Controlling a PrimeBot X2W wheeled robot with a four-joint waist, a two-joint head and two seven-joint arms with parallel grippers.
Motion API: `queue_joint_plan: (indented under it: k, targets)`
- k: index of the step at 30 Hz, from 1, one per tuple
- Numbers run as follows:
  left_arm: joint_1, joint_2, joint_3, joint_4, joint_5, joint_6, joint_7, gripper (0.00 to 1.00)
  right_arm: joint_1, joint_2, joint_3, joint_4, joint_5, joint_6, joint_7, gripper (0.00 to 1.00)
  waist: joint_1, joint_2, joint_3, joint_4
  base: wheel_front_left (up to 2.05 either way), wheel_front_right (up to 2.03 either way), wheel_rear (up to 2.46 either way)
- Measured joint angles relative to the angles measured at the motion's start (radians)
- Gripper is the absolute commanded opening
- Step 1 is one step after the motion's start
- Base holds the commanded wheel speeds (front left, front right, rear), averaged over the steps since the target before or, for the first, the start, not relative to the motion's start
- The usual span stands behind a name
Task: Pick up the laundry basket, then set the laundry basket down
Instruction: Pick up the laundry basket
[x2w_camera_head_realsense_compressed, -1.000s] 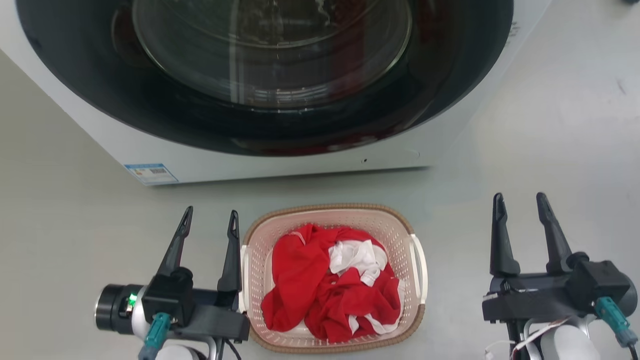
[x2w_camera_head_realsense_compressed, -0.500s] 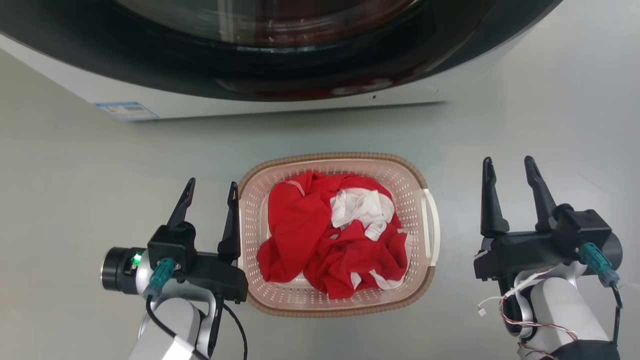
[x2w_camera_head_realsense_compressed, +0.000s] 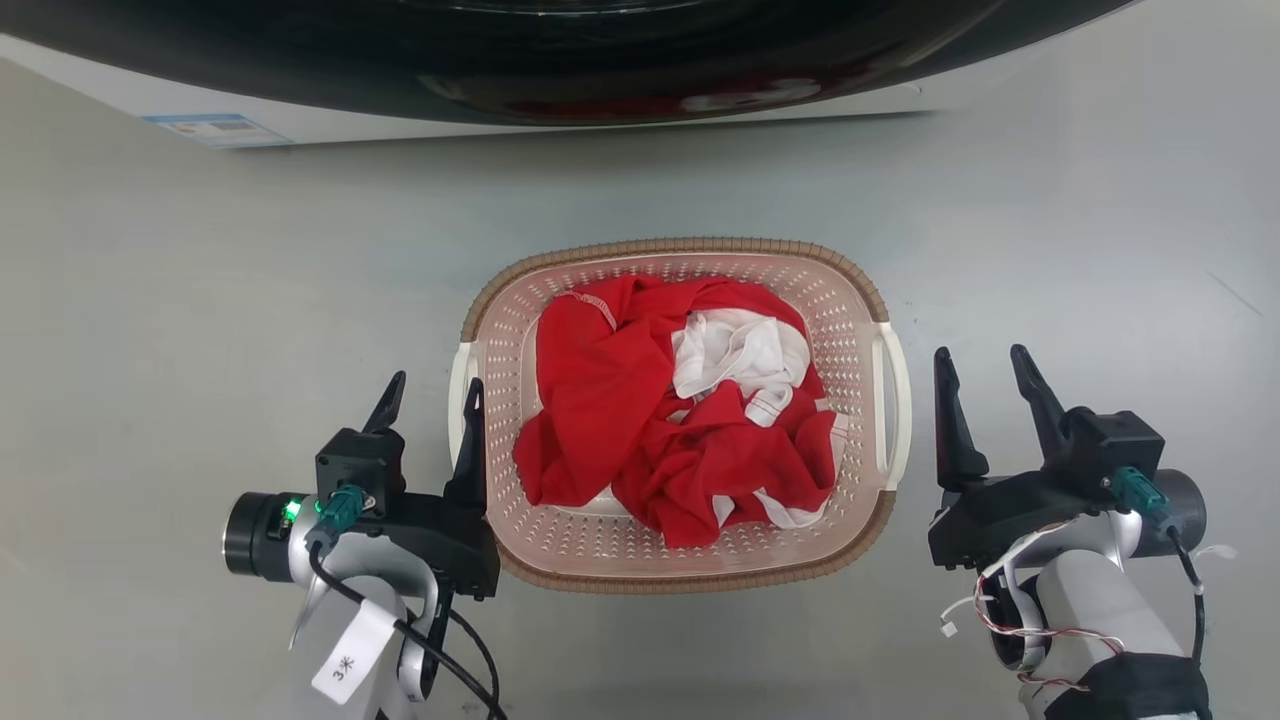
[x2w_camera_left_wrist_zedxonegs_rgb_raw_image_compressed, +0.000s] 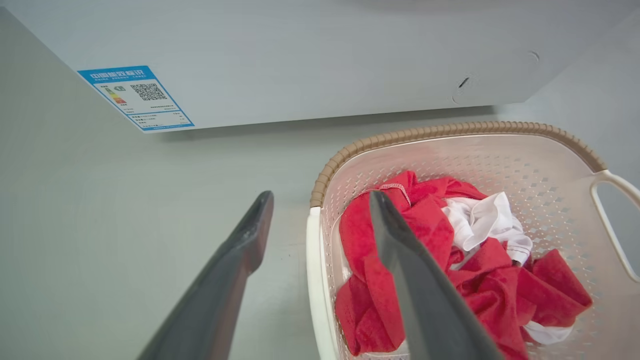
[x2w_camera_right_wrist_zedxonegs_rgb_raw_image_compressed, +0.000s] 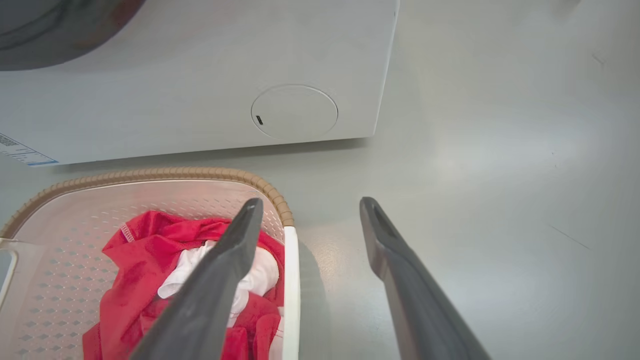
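Laundry basket (x2w_camera_head_realsense_compressed: 690, 243): stands on the grey floor (x2w_camera_head_realsense_compressed: 200, 300) in front of the washing machine (x2w_camera_head_realsense_compressed: 560, 60), with a strip of bare floor between the two. It is upright, between the two tools.

Contents: a crumpled red garment (x2w_camera_head_realsense_compressed: 600, 400) fills most of the basket. A smaller white garment (x2w_camera_head_realsense_compressed: 740, 350) lies bunched on top of it toward the far right. White trim shows at the near edge of the heap. The perforated bottom is visible along the near wall.

Left tool (x2w_camera_head_realsense_compressed: 437, 382): released, fingers spread. In the head view its inner finger overlaps the white left handle (x2w_camera_head_realsense_compressed: 458, 385) and its outer finger is over the floor. In the left wrist view the handle edge runs between the two fingers. Contact cannot be judged.

Right tool (x2w_camera_head_realsense_compressed: 980, 352): released, fingers spread, holding nothing. In the head view it sits just beside the white right handle (x2w_camera_head_realsense_compressed: 897, 400), with a narrow gap of floor between. In the right wrist view the handle edge falls between its fingers.

A blue-bordered label (x2w_camera_head_realsense_compressed: 215, 129) sits on the washer's lower left front.
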Motion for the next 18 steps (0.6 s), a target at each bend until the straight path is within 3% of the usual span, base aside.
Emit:
queue_joint_plan:
  k: [18]
  targets:
    - [-0.098, -0.005, -0.073, 0.184, -0.109, -0.018, 0.022, 1.0, -0.136, 0.002, 0.027, 0.19, 0.013, 0.009, 0.0, 1.0, -0.0001, -0.0001, 0.106, 0.003, 0.0, 0.0, 0.0]
